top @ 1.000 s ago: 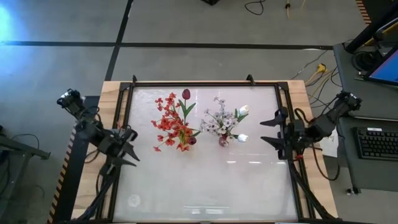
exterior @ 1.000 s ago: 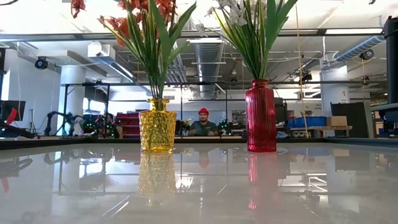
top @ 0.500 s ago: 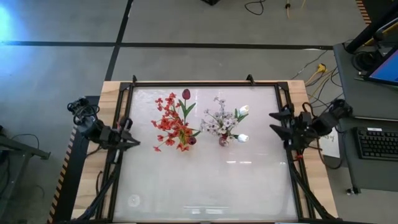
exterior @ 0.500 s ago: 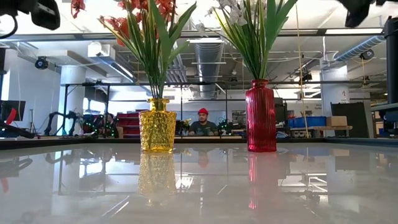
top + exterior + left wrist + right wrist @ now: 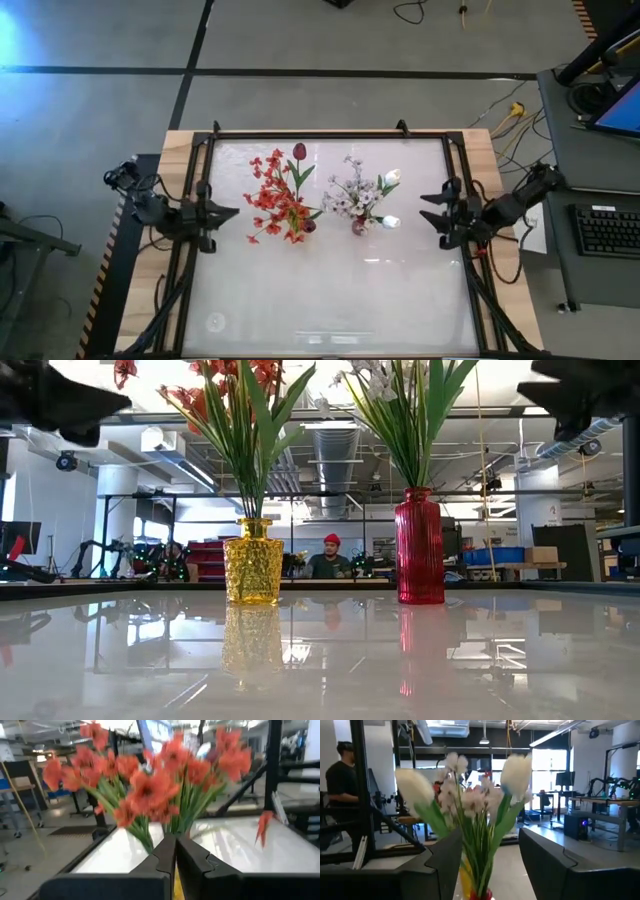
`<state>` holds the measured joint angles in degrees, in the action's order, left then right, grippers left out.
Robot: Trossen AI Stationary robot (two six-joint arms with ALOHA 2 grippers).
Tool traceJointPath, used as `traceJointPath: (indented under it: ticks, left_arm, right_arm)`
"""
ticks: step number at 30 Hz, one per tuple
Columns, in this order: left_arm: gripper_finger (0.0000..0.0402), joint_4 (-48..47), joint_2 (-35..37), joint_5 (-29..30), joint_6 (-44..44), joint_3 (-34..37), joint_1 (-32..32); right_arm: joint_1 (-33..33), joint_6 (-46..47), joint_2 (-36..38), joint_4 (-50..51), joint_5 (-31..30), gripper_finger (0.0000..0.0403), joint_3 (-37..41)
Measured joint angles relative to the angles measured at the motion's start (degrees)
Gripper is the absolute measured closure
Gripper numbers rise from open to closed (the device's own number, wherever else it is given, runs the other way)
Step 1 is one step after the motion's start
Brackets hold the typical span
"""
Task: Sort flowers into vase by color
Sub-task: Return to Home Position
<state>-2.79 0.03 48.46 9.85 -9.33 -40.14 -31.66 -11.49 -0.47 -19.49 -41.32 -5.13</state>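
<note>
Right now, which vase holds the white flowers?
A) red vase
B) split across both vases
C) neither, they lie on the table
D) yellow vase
A: in the low view the stems of the white flowers go down into the red vase, while the yellow vase holds the red-orange flowers.

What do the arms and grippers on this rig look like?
The left arm and right arm are dark, near-black jointed links, with what look like black cables bunched at the joints. The left gripper and right gripper match: each has two flat, angular matte-black fingers, with a stepped notch on the outer edge. No logos or markings are visible.
</note>
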Motion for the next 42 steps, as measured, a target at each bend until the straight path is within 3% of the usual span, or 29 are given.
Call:
traceJointPath:
  ticks: [3,6,13,17,42]
  left_arm:
    - [0.0402,-1.3,0.0,-0.1,-0.8,0.6,1.9]
    - [0.0402,-0.7,-0.2,0.8,0.1,1.6,3.1]
    - [0.0402,0.0,-0.2,12.6,-3.8,5.9,4.1]
    - [0.0402,0.5,-0.3,15.4,-7.2,7.2,4.1]
    - [0.0401,0.7,-0.6,15.5,-7.4,7.3,4.1]
  right_arm:
    - [0.0,-0.6,0.0,-4.4,-0.5,0.0221,4.2]
    - [0.0,-1.1,-0.4,-2.6,-1.1,0.0229,4.4]
    - [0.0,-3.4,-0.8,-1.8,-4.3,0.0245,4.4]
    - [0.0,-3.5,-1.1,-1.8,-4.3,0.0251,4.4]
    - [0.0,-3.5,-3.7,-1.8,-4.2,0.0251,4.5]
